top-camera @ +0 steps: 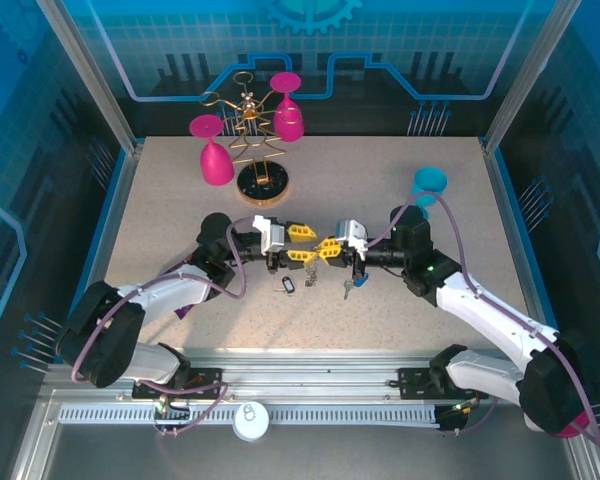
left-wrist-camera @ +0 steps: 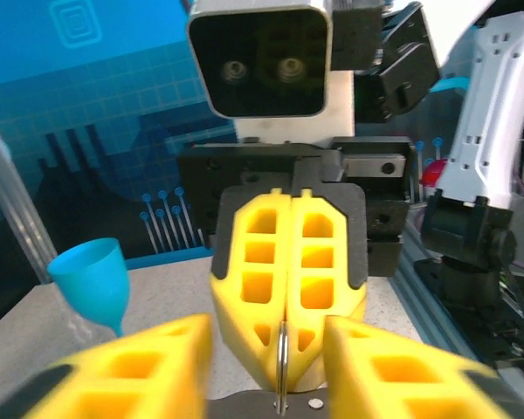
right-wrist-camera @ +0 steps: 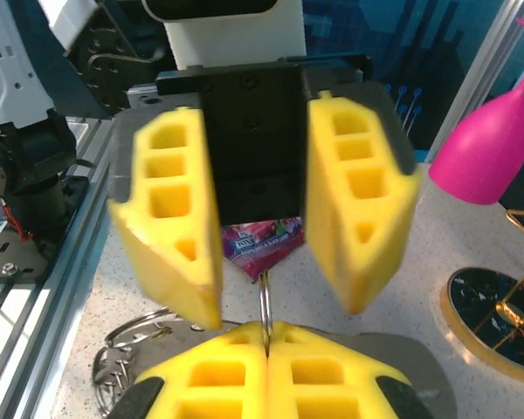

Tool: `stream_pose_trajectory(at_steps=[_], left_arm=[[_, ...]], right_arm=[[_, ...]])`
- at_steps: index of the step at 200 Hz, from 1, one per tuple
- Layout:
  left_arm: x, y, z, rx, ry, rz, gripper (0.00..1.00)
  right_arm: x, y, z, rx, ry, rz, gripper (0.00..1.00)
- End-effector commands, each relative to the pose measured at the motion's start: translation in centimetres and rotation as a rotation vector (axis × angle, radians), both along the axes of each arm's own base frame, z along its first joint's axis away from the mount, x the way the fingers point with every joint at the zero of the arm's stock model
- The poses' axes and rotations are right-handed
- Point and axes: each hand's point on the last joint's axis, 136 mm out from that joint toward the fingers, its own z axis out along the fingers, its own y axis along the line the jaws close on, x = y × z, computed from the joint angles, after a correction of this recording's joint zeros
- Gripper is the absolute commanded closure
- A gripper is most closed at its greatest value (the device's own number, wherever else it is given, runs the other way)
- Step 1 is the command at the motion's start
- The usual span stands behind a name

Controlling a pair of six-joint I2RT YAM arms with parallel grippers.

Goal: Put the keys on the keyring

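Looking down from above, finds the left gripper (top-camera: 305, 234) and right gripper (top-camera: 325, 248) nose to nose over the middle of the table (top-camera: 160, 220), too small there to read either pincer. Turns to the right wrist for that: sees the left gripper's yellow fingers (right-wrist-camera: 210, 244) spread apart, released, with the keyring (right-wrist-camera: 265, 301) rising edge-on through the gap and touching neither. Sees its own pair at the bottom edge pressed together, clenched on that thin grey wire, and meets the same pinch head-on from the left wrist. Picks out from above a dark-rimmed key (top-camera: 288, 287) flat on the tabletop just nearer than the left gripper, and a second key (top-camera: 347, 291) under the right arm's wrist; lying or hanging, cannot tell. Catches from the right wrist a blurred silver tangle of small rings (right-wrist-camera: 127, 345) low at the left. Notes a beige speckled tabletop, aluminium rails along the near edge and blue translucent printed walls. Places a gold wire rack (top-camera: 255, 140) at the far side with two pink glasses (top-camera: 214, 158) hung upside down, a teal glass (top-camera: 428, 182) upright beyond the right arm, a purple packet (right-wrist-camera: 262, 240) behind the left gripper, and a white cap (top-camera: 249, 421) on the near rail. Loses most of the table from the left wrist behind the right gripper's black body.
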Motion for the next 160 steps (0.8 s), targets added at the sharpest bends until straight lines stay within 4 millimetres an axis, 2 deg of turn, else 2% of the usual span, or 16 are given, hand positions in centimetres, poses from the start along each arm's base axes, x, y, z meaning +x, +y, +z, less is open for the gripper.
stream_pose_trajectory(at_steps=[1, 22, 25, 56, 99, 160], left_arm=[[0.9, 0.8, 0.6, 0.052, -0.072, 0.118, 0.53], [1.0, 1.5, -0.4, 0.211, -0.085, 0.164, 0.54], [1.0, 1.7, -0.6, 0.232, -0.088, 0.170, 0.55], [0.9, 2.5, -1.8, 0.366, -0.089, 0.192, 0.60], [0.9, 2.0, -2.0, 0.360, -0.069, 0.154, 0.60], [0.2, 1.4, -2.3, 0.353, -0.044, 0.091, 0.64]], right_arm=[[0.4, -0.7, 0.1, -0.099, 0.006, -0.066, 1.00], [0.6, -2.0, -1.8, -0.260, 0.012, -0.130, 1.00], [0.8, -2.0, -1.1, -0.269, -0.008, -0.137, 1.00], [0.9, -2.6, -1.7, -0.423, -0.054, -0.172, 1.00], [0.6, -1.2, -1.2, -0.497, -0.085, -0.138, 1.00], [0.5, 1.2, 0.1, -0.501, -0.119, -0.094, 1.00]])
